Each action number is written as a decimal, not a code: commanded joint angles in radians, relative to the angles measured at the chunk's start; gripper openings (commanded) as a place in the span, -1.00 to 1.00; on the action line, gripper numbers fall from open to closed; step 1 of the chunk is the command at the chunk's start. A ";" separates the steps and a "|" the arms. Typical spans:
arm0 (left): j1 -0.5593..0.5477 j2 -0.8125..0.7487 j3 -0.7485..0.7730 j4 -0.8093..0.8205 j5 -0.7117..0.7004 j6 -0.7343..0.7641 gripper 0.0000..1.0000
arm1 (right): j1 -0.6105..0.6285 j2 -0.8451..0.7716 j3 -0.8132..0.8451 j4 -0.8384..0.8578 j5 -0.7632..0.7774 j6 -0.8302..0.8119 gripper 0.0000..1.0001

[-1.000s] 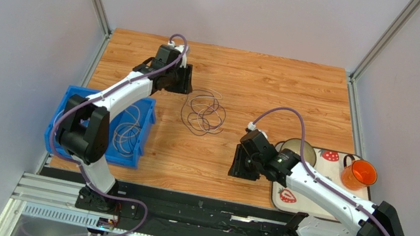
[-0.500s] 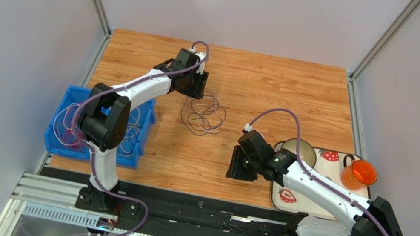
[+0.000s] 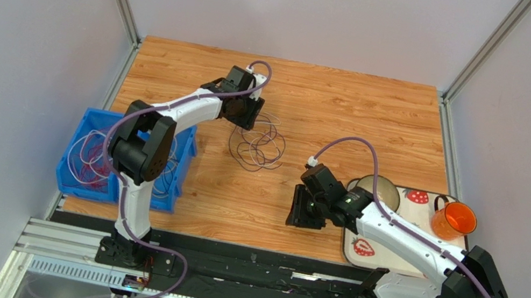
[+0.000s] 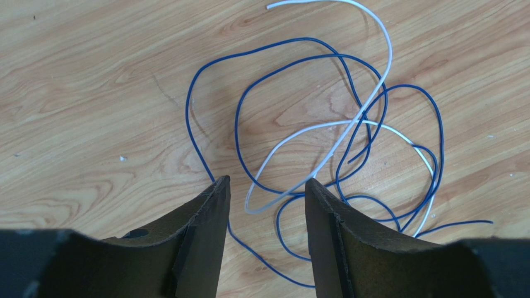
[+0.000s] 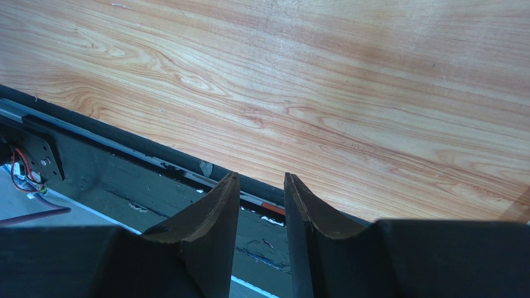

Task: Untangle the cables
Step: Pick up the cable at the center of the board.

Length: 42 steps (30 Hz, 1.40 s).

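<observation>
From the left wrist, the cables (image 4: pixel 336 125) show as blue and white loops just ahead of the left gripper (image 4: pixel 264 186), which is parted and empty. Overhead, more wires fill a blue bin (image 3: pixel 81 187). The right gripper (image 5: pixel 261 180), narrowly parted and empty, hangs over the wooden table (image 5: pixel 373 93) at its near edge.

Bright, even and diffuse from overhead, without harsh glare. In the top view, sharp throughout, with only soft, short shadows on the bench (image 3: pixel 350 107). At the left wrist, crisp cables (image 4: pixel 362 118) with faint shadows hugging each strand; left tool (image 4: pixel 265 181) dark and short on detail. At the right wrist, slightly soft wood grain under a pale sheen; right tool (image 5: pixel 261 176) nearly black.
</observation>
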 commanded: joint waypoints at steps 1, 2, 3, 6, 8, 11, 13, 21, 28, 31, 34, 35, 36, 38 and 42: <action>-0.009 0.032 0.067 -0.001 0.008 0.050 0.05 | -0.009 0.008 0.009 0.032 -0.012 -0.020 -0.28; -0.009 0.035 0.072 -0.001 0.009 0.051 0.02 | -0.010 0.008 0.009 0.032 -0.013 -0.020 -0.28; -0.010 0.037 0.075 -0.002 0.009 0.053 -0.09 | -0.012 0.006 0.007 0.033 -0.013 -0.020 -0.28; -0.013 0.038 0.076 0.004 0.011 0.046 -0.36 | -0.013 0.011 0.007 0.035 -0.016 -0.025 -0.28; -0.015 0.047 0.086 -0.007 0.012 0.048 -0.52 | -0.016 0.012 0.007 0.035 -0.018 -0.025 -0.28; -0.018 0.063 0.121 -0.047 0.019 0.043 -0.97 | -0.019 0.012 0.010 0.036 -0.022 -0.026 -0.29; -0.019 0.044 0.147 -0.070 0.032 0.033 -1.00 | -0.019 0.006 0.010 0.035 -0.024 -0.025 -0.28; -0.025 -0.141 0.422 -0.295 0.002 -0.027 -1.00 | -0.019 -0.041 0.006 0.025 -0.021 -0.010 -0.28; -0.050 -0.314 0.668 -0.349 -0.014 -0.058 -1.00 | -0.021 -0.087 0.006 -0.002 -0.009 0.004 -0.28; -0.065 -0.385 0.716 -0.323 -0.015 -0.058 -1.00 | -0.019 -0.116 -0.003 -0.007 -0.005 0.021 -0.28; -0.067 -0.443 0.666 -0.278 -0.041 -0.061 -1.00 | -0.018 -0.146 -0.023 -0.008 -0.005 0.035 -0.28; -0.067 -0.453 0.644 -0.277 -0.052 -0.061 -1.00 | -0.019 -0.158 -0.032 -0.008 -0.007 0.039 -0.28; -0.067 -0.471 0.585 -0.274 -0.060 -0.062 -1.00 | -0.019 -0.165 -0.037 -0.011 -0.007 0.043 -0.28; -0.067 -0.492 0.509 -0.263 -0.066 -0.075 -1.00 | -0.019 -0.185 -0.046 -0.014 -0.007 0.052 -0.28; -0.067 -0.590 0.210 -0.191 -0.049 -0.134 -1.00 | -0.019 -0.216 -0.057 -0.037 0.002 0.056 -0.28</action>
